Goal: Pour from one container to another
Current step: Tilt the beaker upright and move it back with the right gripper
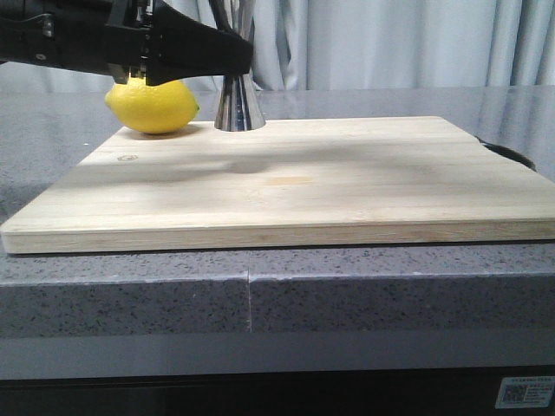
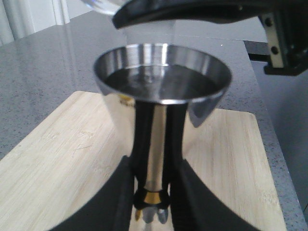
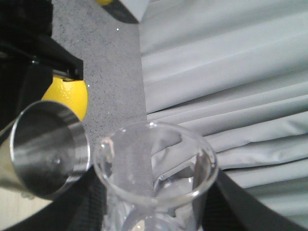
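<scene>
The steel jigger (image 1: 238,104) is held upright in the air above the back left of the cutting board (image 1: 286,186). My left gripper (image 2: 153,192) is shut on its narrow waist, at the gold band. Its upper cup (image 2: 161,77) shows a dark shiny surface inside. The clear glass beaker (image 3: 154,166) is tipped over, its rim right beside the jigger's rim (image 3: 48,154), with my right gripper (image 3: 154,214) shut on its body. From the left wrist camera, the beaker's edge (image 2: 103,6) and one of the right gripper's fingers (image 2: 192,9) hang just above the cup. I cannot tell whether the beaker holds liquid.
A yellow lemon (image 1: 152,106) lies at the board's back left corner, close beside the jigger. The board rests on a grey speckled counter (image 1: 130,295). Grey curtains (image 1: 390,43) hang behind. A dark rim (image 1: 512,154) shows past the board's right edge.
</scene>
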{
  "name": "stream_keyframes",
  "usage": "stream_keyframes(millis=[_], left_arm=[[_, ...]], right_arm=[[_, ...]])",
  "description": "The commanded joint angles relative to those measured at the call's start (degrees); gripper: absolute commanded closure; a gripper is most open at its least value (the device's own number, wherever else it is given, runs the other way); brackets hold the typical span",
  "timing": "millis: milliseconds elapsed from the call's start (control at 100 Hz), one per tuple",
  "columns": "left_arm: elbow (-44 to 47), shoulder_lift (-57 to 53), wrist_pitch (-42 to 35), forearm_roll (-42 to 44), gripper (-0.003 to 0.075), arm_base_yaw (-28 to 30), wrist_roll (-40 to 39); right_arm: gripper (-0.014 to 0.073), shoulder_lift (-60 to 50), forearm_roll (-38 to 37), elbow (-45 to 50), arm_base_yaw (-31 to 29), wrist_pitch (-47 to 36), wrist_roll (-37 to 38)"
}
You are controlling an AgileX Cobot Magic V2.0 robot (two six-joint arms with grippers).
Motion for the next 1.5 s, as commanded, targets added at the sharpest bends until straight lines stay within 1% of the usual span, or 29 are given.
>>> stream_keyframes(millis=[0, 80, 100, 110, 260, 390, 540, 610, 840, 960, 1120, 1220, 1340, 1490], left_arm=[[-1.59, -2.34, 3.7, -3.84, 0.0661, -0.52, -0.26], [-1.59, -2.34, 3.7, -3.84, 0.0661, -0.52, -0.26], [-1.59, -2.34, 3.7, -3.84, 0.0661, -0.52, -0.26], [-1.59, -2.34, 3.7, -3.84, 0.0661, -0.52, -0.26], [-1.59, -2.34, 3.7, -3.84, 0.0661, -0.52, -0.26], [-1.59, -2.34, 3.7, -3.84, 0.0661, -0.52, -0.26], [-1.59, -2.34, 3.7, -3.84, 0.0661, -0.52, -0.26], [-1.59, -2.34, 3.7, -3.84, 0.0661, -0.52, -0.26], [-1.59, -2.34, 3.7, -3.84, 0.0661, -0.52, -0.26], [-1.59, -2.34, 3.7, -3.84, 0.0661, -0.52, -0.26], [-1.59, -2.34, 3.7, -3.82, 0.0661, -0.52, -0.26], [-1.59, -2.34, 3.7, -3.82, 0.0661, -0.52, -0.26], [-1.59, -2.34, 3.7, -3.82, 0.0661, -0.52, -0.26], [-1.59, -2.34, 3.7, -3.61, 0.0661, -0.52, -0.26]], right_arm=[[0.0378, -2.71, 6.64, -2.17, 0.13, -0.82, -0.08], [0.0378, -2.71, 12.6, -2.17, 0.13, -0.82, -0.08], [0.0378, -2.71, 15.15, -2.17, 0.13, -0.82, -0.08], [0.0378, -2.71, 15.15, -2.17, 0.13, -0.82, -0.08], [0.0378, -2.71, 29.87, -2.17, 0.13, -0.82, -0.08], [0.0378, -2.71, 39.68, -2.17, 0.0, -0.82, -0.08], [0.0378, -2.71, 51.86, -2.17, -2.76, -1.45, -0.08], [0.0378, -2.71, 55.61, -2.17, -4.7, -2.27, -0.08], [0.0378, -2.71, 56.71, -1.31, -11.03, -5.9, -0.08], [0.0378, -2.71, 58.53, 1.52, -14.74, -11.43, -0.08], [0.0378, -2.71, 59.37, 8.37, -18.38, -19.46, -0.08], [0.0378, -2.5, 59.62, 13.11, -19.8, -25.57, -0.08], [0.0378, -1.49, 61.4, 17.52, -20.51, -29.12, -0.08], [0.0378, 1.99, 61.58, 19.71, -20.51, -33.36, -0.08]])
